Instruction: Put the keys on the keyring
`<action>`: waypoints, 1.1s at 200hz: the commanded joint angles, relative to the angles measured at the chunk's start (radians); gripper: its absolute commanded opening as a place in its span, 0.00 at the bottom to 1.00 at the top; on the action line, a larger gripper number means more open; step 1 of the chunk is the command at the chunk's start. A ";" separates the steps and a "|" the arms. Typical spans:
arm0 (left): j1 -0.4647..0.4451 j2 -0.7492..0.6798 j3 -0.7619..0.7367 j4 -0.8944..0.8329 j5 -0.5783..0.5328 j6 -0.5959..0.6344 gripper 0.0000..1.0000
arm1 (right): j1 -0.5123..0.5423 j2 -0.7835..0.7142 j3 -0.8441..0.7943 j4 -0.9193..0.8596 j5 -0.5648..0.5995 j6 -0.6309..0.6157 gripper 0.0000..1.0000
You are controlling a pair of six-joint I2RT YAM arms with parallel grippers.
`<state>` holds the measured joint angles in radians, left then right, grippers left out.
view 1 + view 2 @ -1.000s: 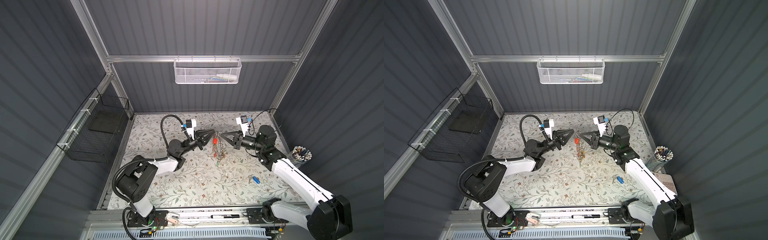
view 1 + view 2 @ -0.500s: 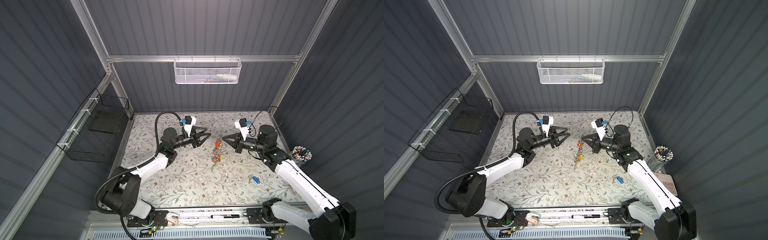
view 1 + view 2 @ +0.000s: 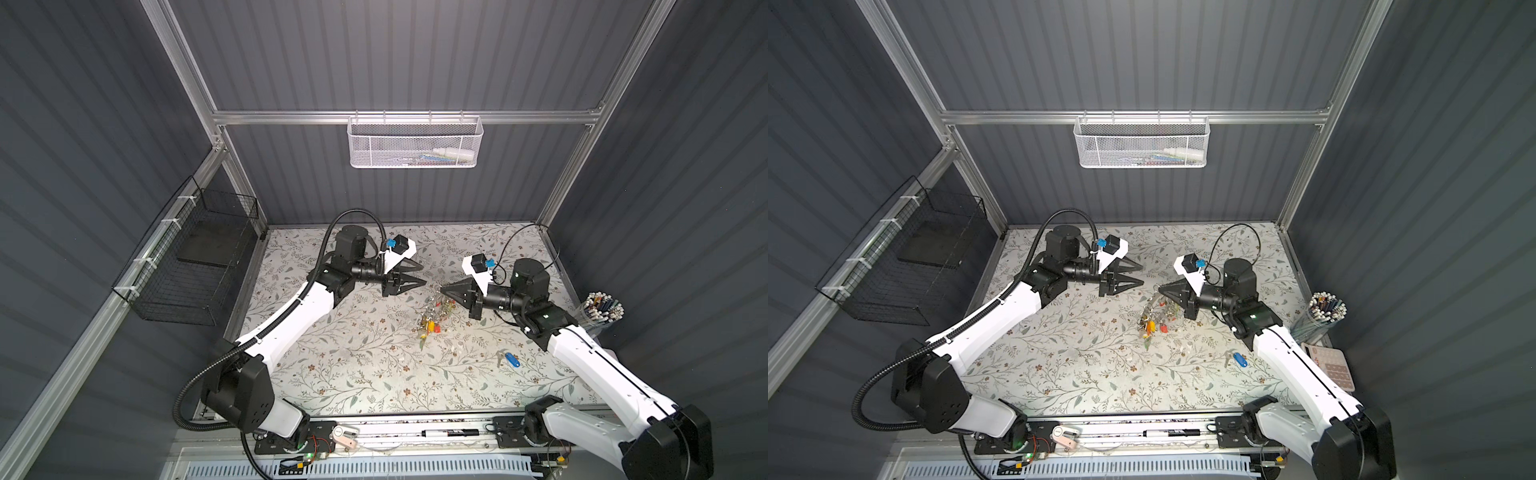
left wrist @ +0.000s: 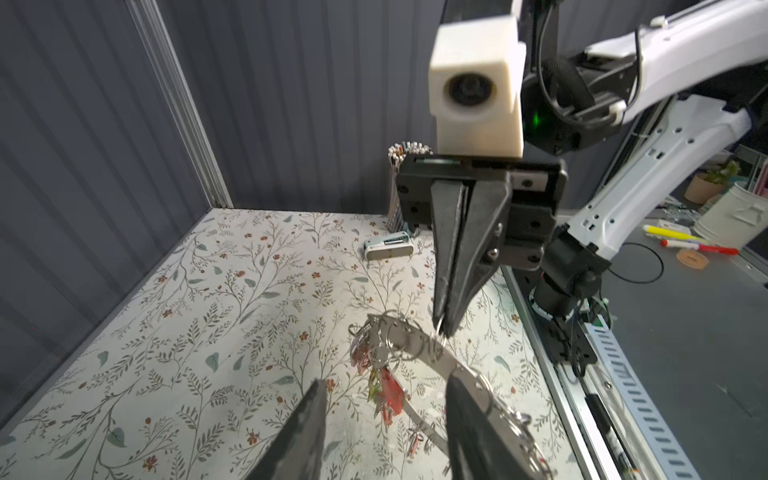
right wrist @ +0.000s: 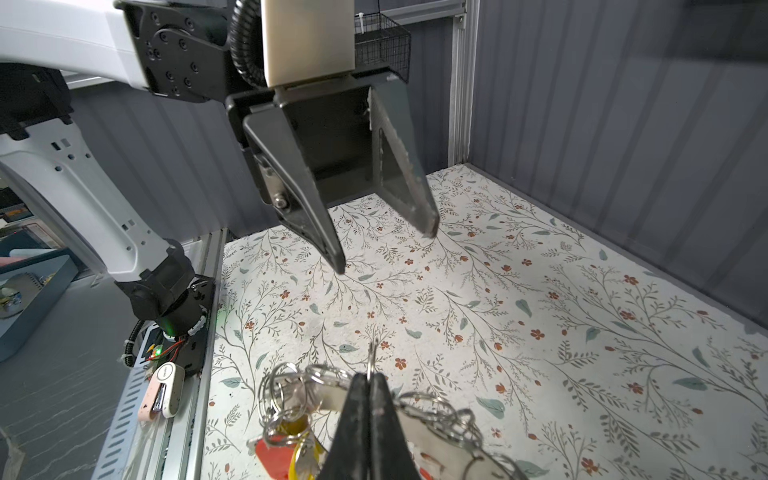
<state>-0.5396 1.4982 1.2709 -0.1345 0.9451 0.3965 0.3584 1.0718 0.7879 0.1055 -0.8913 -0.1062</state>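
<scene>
The keyring (image 3: 434,316) (image 3: 1154,318), a flat grey plate (image 4: 432,353) hung with split rings and red, yellow and green tags, dangles above the floral mat. My right gripper (image 3: 444,288) (image 3: 1160,289) (image 5: 371,376) (image 4: 444,328) is shut on one small split ring at its rim. My left gripper (image 3: 423,274) (image 3: 1142,274) (image 4: 386,382) (image 5: 386,249) stands open to the left of the keyring, apart from it, holding nothing. The keys (image 3: 510,359) (image 3: 1237,359), with their blue tag, lie on the mat beside the right arm.
A cup of pens (image 3: 602,307) stands at the right wall, with a calculator (image 3: 1329,365) in front of it. A white mesh basket (image 3: 415,141) hangs on the back wall. A black wire basket (image 3: 195,257) hangs on the left wall.
My left gripper has let go of the keyring and opened. The right gripper stays shut on its split ring, and the keyring now hangs lower from it.
</scene>
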 commanded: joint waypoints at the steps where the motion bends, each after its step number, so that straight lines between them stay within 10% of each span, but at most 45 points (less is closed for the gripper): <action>1: 0.001 0.023 0.071 -0.186 0.032 0.141 0.41 | 0.011 -0.007 0.004 0.078 -0.044 -0.023 0.00; 220: -0.090 0.112 0.222 -0.346 0.030 0.225 0.18 | 0.012 -0.001 0.004 0.100 -0.051 -0.008 0.00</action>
<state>-0.6277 1.5978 1.4597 -0.4370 0.9623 0.5976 0.3676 1.0744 0.7879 0.1452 -0.9203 -0.1162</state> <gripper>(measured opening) 0.212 0.044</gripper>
